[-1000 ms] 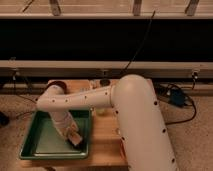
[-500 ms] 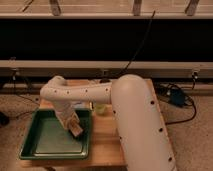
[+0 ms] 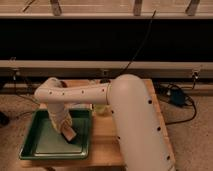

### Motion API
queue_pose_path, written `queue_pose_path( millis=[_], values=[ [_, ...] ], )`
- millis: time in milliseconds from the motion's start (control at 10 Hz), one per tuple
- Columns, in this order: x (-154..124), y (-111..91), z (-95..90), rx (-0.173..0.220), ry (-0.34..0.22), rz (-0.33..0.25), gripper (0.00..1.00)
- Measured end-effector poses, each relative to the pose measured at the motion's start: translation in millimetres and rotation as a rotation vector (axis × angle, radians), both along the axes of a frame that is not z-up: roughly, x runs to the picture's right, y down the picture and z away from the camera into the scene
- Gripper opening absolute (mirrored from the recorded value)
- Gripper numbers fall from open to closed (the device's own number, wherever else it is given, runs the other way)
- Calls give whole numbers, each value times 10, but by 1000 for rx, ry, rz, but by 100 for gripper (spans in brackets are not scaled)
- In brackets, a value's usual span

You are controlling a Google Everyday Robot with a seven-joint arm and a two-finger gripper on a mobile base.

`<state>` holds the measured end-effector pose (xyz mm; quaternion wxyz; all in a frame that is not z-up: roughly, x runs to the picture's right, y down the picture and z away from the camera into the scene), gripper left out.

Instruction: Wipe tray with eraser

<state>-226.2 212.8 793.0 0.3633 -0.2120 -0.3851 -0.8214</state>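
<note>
Tray [image 3: 40, 145], green and shallow with a raised rim, lies on the left part of the wooden bench [image 3: 107, 142], its surface plain with no writing to be read. Over its right half the pincer [image 3: 68, 134] points downward, and since half a second ago it has shifted slightly left, toward the tray's middle. A small oblong block at its tip looks like the eraser [image 3: 69, 135], tan on the side, resting on or just above the tray floor; the pincer seems clamped on it. Right of the tray, a pale green rounded item [image 3: 101, 109] peeks out beside the white arm [image 3: 130, 115].
</note>
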Motion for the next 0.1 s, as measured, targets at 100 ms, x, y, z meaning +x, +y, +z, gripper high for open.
queue_pose_path(
  millis=[100],
  values=[
    [-14,2,-4,0,-2,0,80]
  ],
)
